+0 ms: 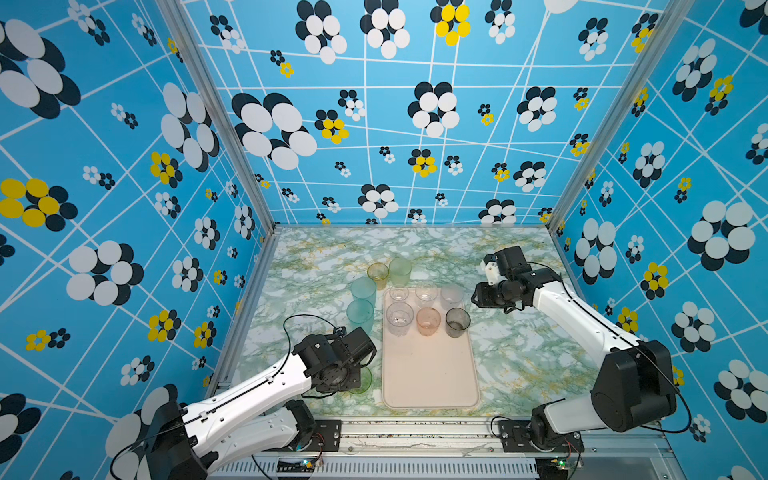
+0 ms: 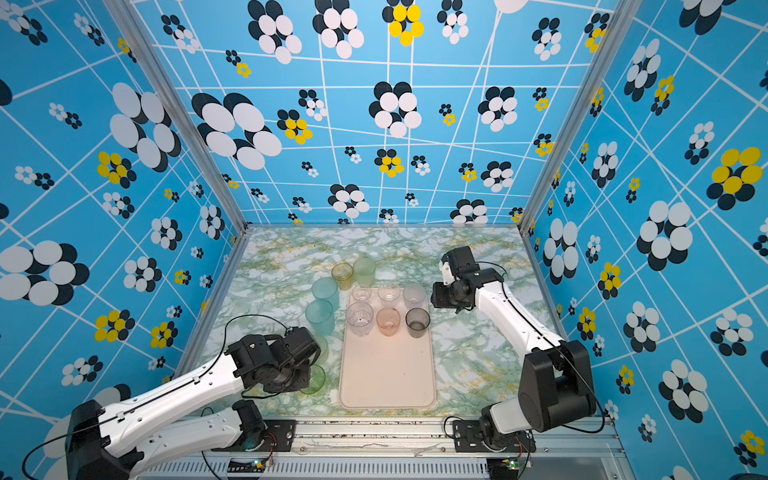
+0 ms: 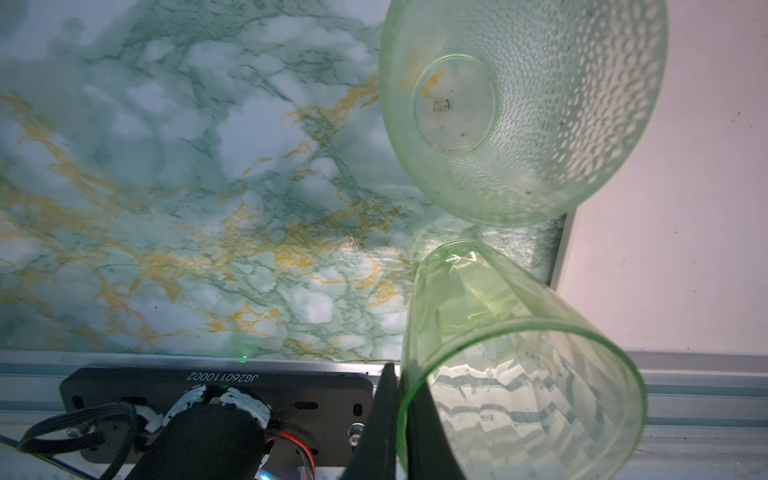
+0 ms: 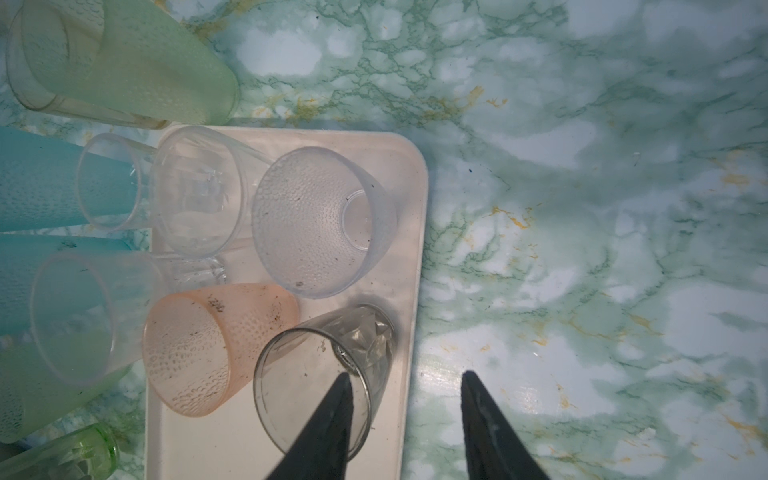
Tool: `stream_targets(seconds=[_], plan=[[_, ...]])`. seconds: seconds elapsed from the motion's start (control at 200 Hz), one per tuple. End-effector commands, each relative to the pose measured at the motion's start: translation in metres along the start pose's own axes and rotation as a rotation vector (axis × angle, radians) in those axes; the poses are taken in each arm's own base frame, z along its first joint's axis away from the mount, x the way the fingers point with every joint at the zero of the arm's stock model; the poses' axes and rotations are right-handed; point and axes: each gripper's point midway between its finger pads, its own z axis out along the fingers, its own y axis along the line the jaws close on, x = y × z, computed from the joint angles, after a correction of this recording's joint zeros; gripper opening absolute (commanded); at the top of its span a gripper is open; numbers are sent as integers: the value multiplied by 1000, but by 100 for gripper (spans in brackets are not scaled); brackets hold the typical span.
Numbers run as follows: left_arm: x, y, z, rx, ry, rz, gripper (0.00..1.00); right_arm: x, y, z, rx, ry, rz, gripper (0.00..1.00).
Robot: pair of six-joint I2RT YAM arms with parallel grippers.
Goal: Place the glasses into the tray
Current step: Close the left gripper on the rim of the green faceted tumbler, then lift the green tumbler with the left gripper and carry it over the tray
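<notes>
Six glasses [image 1: 428, 321] stand in the tray [image 1: 432, 382] at its far end, others left.

**Marble-print table [image 1: 519, 361] in a blue flowered booth**

The green, white and yellow veined top lies below the right pincer [image 4: 405, 376] and spreads beyond the left pincer [image 3: 401, 386]. Blue walls [image 1: 124, 166] crossed by white lines and dotted with black, white and yellow flowers rise behind and to either side of both pincers, joined at the corners by aluminium posts [image 1: 224, 124]. A metal rail [image 3: 685, 395] edges the table just beside the left pincer, and a slotted grille [image 1: 395, 469] runs along its outer side.
</notes>
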Motion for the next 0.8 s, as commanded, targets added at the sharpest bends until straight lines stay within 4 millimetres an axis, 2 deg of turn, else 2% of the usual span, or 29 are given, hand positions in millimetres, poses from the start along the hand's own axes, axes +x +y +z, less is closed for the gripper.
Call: stream_targets(seconds=[0.0, 0.23, 0.495, 0.605, 0.795], plan=[[7, -1, -11, 12, 28, 35, 8, 5, -1, 2, -4, 14, -8, 45], [6, -17, -28, 15, 29, 126, 7, 5, -2, -2, 2, 6, -3, 45], [-27, -61, -51, 57, -52, 239, 7, 8, -5, -5, 19, 9, 3, 45], [-43, -74, -51, 20, -69, 310, 8, 8, -6, -6, 23, 7, 8, 45], [-65, -104, -34, 8, -71, 405, 8, 11, -6, -6, 22, 13, 15, 45]])
